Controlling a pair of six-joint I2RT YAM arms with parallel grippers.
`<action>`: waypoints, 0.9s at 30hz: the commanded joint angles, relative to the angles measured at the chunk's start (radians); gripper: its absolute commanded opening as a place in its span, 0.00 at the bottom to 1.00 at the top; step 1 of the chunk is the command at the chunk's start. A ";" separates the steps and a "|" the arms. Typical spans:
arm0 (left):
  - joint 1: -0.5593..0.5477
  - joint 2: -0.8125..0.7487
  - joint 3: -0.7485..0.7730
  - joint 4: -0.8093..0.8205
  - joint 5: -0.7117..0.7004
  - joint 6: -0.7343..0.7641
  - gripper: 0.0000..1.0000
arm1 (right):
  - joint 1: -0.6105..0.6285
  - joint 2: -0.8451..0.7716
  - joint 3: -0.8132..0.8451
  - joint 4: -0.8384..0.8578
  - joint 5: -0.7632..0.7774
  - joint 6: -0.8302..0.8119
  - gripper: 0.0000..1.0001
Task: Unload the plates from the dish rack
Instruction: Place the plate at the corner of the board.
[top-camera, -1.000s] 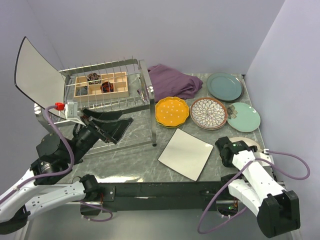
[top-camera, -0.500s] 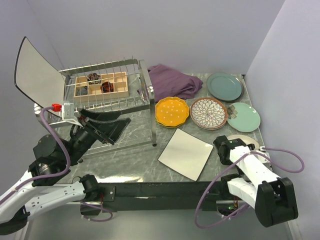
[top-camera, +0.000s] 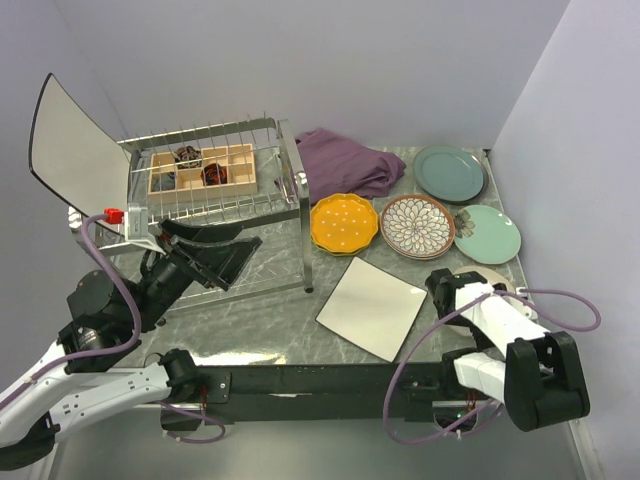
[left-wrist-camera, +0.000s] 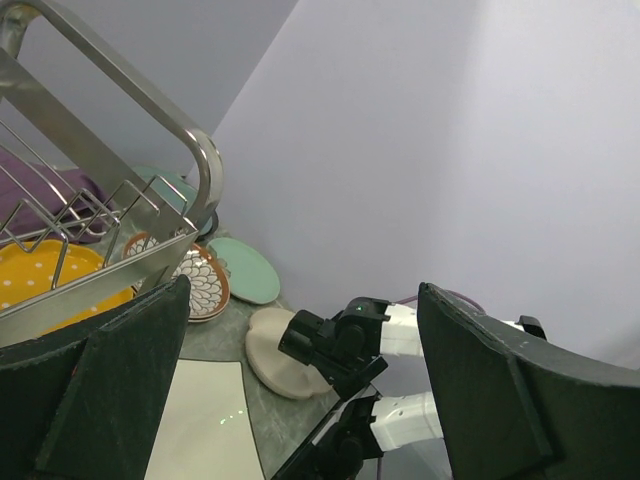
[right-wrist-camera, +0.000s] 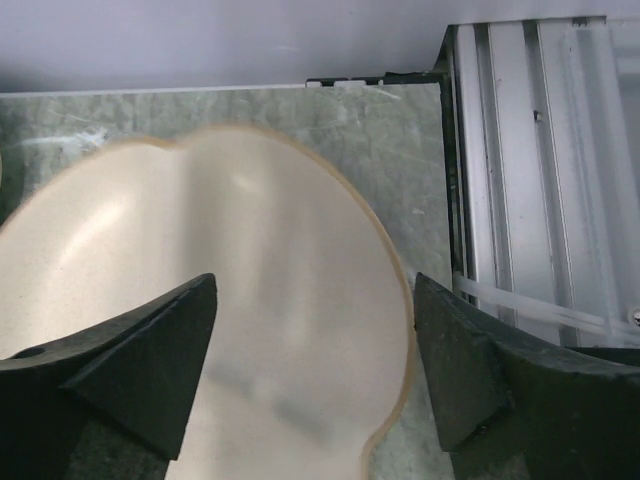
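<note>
Cream plate (right-wrist-camera: 280, 250) lies flat on the tabletop (top-camera: 270, 320) beneath the right gripper (right-wrist-camera: 312, 300), whose fingers stand apart; several more plates (top-camera: 344, 222) rest nearby. One large white plate (top-camera: 75, 150) leans at the dish rack's (top-camera: 290, 160) left end, not yet unloaded; the left gripper (top-camera: 235, 245), spread wide, is held high above the tabletop.

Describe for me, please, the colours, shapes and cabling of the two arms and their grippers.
Both the left arm and right arm have white link shells with black joints. Each carries a looping lilac cable; the left one's ends in a red plug. The left gripper and right gripper have broad, wedge-shaped matte black fingers. No markings are legible.
</note>
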 joint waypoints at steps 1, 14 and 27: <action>-0.003 -0.011 -0.001 0.024 0.009 -0.010 0.99 | -0.008 0.052 0.066 -0.036 0.087 0.309 0.88; -0.003 0.027 0.092 -0.034 0.006 0.039 0.99 | -0.007 -0.264 0.371 0.188 0.081 -0.505 0.92; -0.003 0.314 0.627 -0.421 -0.481 0.362 1.00 | -0.008 -0.548 0.654 0.650 -1.213 -1.470 0.91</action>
